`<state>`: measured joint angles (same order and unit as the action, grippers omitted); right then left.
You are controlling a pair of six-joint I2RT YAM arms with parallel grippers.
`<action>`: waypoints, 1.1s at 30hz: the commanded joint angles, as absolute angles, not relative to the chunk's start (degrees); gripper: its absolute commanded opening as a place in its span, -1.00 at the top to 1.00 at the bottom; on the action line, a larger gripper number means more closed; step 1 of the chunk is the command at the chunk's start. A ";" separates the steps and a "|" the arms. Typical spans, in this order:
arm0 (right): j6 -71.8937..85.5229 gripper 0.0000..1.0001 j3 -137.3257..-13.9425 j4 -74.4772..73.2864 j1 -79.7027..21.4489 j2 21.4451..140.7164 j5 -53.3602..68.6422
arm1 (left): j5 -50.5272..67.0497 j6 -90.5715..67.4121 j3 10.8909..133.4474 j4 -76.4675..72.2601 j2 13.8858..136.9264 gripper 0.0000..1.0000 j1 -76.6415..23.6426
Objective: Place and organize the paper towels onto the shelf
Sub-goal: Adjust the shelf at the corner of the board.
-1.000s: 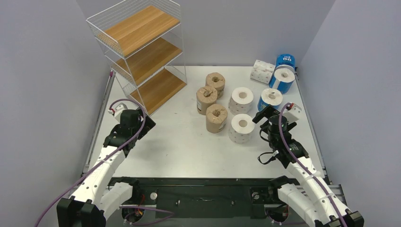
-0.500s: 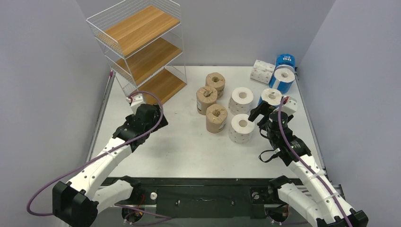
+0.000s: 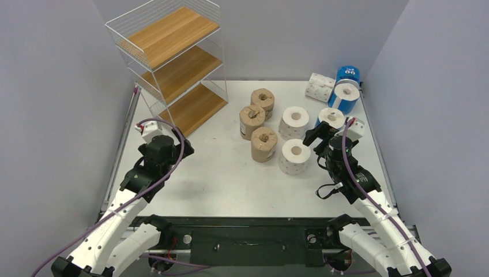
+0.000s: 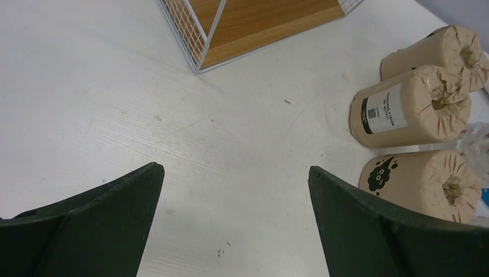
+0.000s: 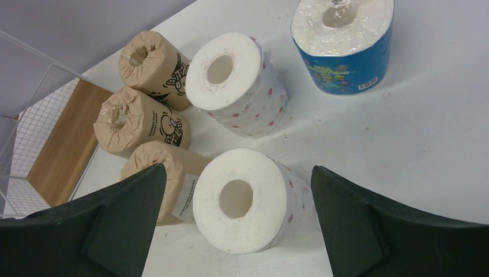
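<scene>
shelf (image 3: 170,34): standing back-left on counter (image 3: 230,179).
paper towels (image 3: 295,118): all sitting on counter, ctr-right, apart from shelf; brown rolls (image 3: 264,144) nearest it, blue rolls (image 3: 346,95) far right.
L fingers (image 4: 86,225): gaping wide, gripping nothing, hovering nr shelf's front corner.
R fingers (image 5: 375,231): gaping wide, gripping nothing, hanging over nearest white roll (image 5: 242,202).

The left pincer (image 4: 234,170) frames the bottom edge, its two dark fingers (image 4: 92,219) spread wide apart above a white worktop (image 4: 86,86). At the top is a corner of the shelf (image 4: 259,23), white wire mesh around a wooden board. Three brown-wrapped paper towels (image 4: 412,107) with dark print cluster at the right edge.
</scene>
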<state>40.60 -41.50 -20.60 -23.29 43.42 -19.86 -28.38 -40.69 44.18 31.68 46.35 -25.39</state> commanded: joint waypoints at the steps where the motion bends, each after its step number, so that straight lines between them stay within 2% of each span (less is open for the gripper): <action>1: 37.83 -0.83 -42.14 -17.61 -23.46 45.06 -17.25 | -28.60 -37.91 44.21 24.85 45.34 -0.93 -24.38; 6: 36.16 -0.80 -44.53 -18.66 -23.43 47.83 -13.98 | -32.56 -39.23 49.80 26.94 46.50 -0.93 -22.10; 16: 37.44 -0.77 -43.92 -16.20 -23.51 49.04 -10.15 | -33.61 -28.25 57.05 17.62 46.76 -0.99 -19.18; 22: 37.58 -0.75 -43.38 -16.09 -23.64 48.75 -9.15 | -30.81 -27.40 62.04 16.67 53.24 -0.71 -15.22; 26: 37.30 -0.75 -42.92 -15.94 -23.76 47.56 -9.37 | -25.40 -27.80 63.88 14.16 58.17 -0.61 -12.08; 33: 37.25 -0.75 -42.53 -15.94 -23.81 46.45 -9.59 | -25.04 -24.89 68.02 11.29 63.99 -0.47 -10.65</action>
<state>37.54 -41.82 -18.39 -23.35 47.75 -9.58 -26.57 -27.66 62.92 16.40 62.35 -11.64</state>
